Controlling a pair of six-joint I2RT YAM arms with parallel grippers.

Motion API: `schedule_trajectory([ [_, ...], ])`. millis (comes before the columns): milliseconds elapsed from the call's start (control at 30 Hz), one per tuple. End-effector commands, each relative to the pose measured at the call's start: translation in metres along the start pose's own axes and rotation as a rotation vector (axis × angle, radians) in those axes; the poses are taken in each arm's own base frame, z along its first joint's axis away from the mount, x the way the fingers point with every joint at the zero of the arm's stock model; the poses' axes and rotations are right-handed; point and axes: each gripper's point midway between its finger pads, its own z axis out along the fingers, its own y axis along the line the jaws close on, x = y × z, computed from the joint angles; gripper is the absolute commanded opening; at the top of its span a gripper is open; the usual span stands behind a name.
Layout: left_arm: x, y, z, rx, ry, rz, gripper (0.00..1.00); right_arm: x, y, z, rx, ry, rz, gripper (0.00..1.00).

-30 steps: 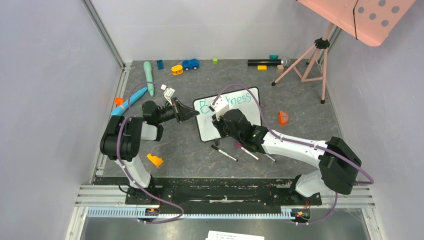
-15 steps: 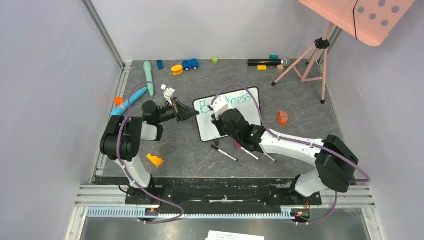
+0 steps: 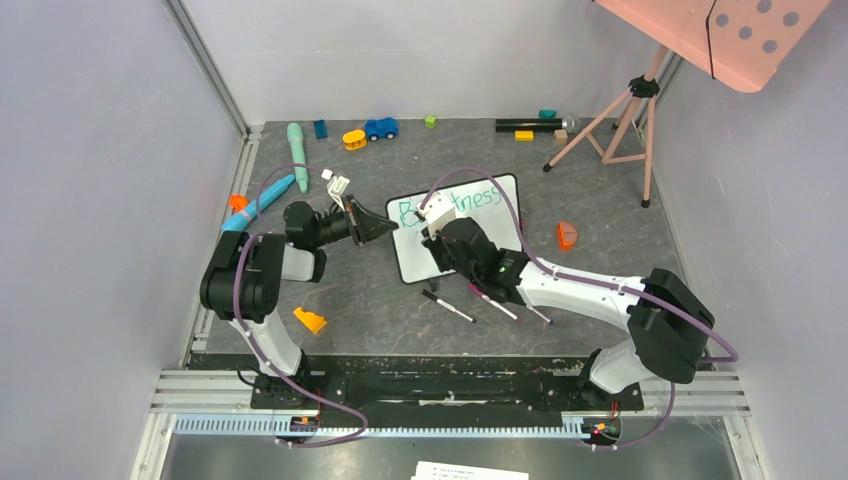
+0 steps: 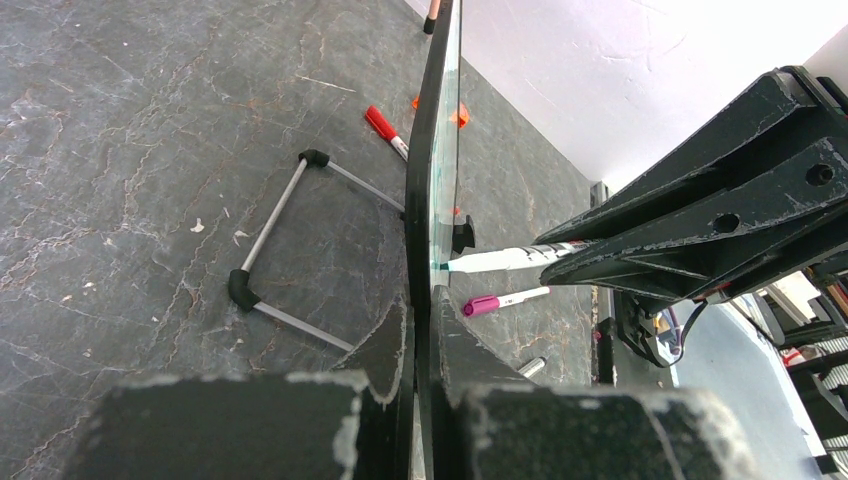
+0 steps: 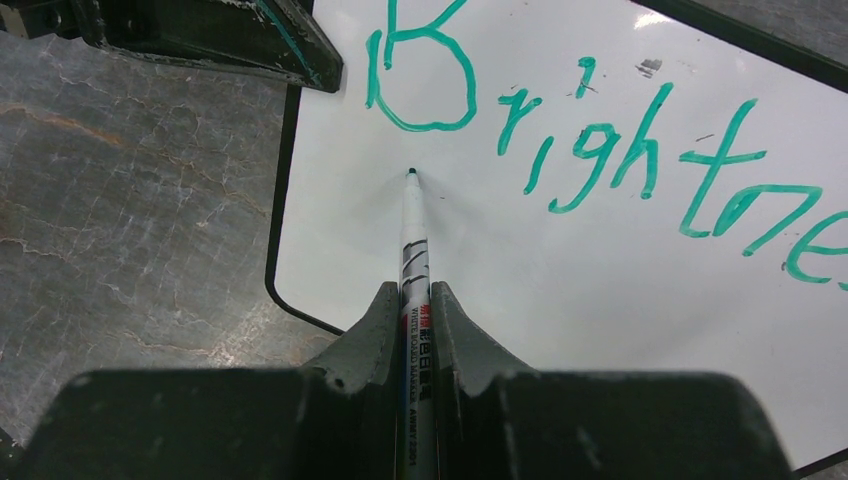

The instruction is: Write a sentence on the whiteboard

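The whiteboard (image 3: 412, 258) stands tilted at the table's middle, and its wire foot (image 4: 272, 235) shows behind it in the left wrist view. My left gripper (image 3: 386, 226) (image 4: 421, 312) is shut on its left edge. My right gripper (image 5: 417, 292) is shut on a white marker (image 5: 413, 238) with a teal tip. That tip sits on the whiteboard (image 5: 600, 290) just below the "B". The sentence (image 3: 468, 201) (image 5: 590, 150) reads "Brightness" in teal along the top. From above, the right wrist (image 3: 462, 246) hides the board's middle.
A magenta-capped marker (image 3: 490, 298) and a black-capped marker (image 3: 447, 306) lie in front of the board. An orange block (image 3: 310, 320) lies near left, an orange half-disc (image 3: 566, 235) to the right. A pink tripod (image 3: 620, 120) and small toys (image 3: 380, 128) stand at the back.
The right arm has shifted slightly left over the board with the marker. The left arm and the board have not moved.
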Motion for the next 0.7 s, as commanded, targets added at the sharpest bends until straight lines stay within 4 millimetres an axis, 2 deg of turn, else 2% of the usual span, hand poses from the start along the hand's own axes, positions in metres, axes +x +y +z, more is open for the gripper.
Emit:
schedule_trajectory([
  [0, -0.007, 0.000, -0.001, 0.010, -0.023, 0.086, 0.02, -0.022, -0.005, 0.001, 0.039, -0.048, 0.013, 0.00],
  [67, -0.007, 0.001, -0.001, 0.009, -0.023, 0.087, 0.02, -0.020, -0.006, 0.001, 0.044, -0.043, 0.012, 0.00],
  [167, -0.007, 0.001, -0.001, 0.009, -0.022, 0.085, 0.02, -0.020, 0.003, 0.003, -0.006, -0.043, 0.002, 0.00],
  [333, -0.007, 0.001, -0.001, 0.008, -0.023, 0.087, 0.02, -0.017, -0.004, 0.003, 0.035, -0.029, 0.010, 0.00],
  [433, -0.008, 0.001, -0.001, 0.008, -0.023, 0.087, 0.02, -0.018, 0.007, 0.004, -0.027, -0.032, 0.000, 0.00],
  [600, -0.008, 0.001, -0.001, 0.007, -0.024, 0.089, 0.02, -0.016, -0.012, 0.002, 0.084, -0.020, 0.013, 0.00],
  [667, -0.008, 0.001, -0.001, 0.007, -0.023, 0.088, 0.02, -0.018, -0.012, 0.000, 0.081, -0.027, 0.013, 0.00],
])
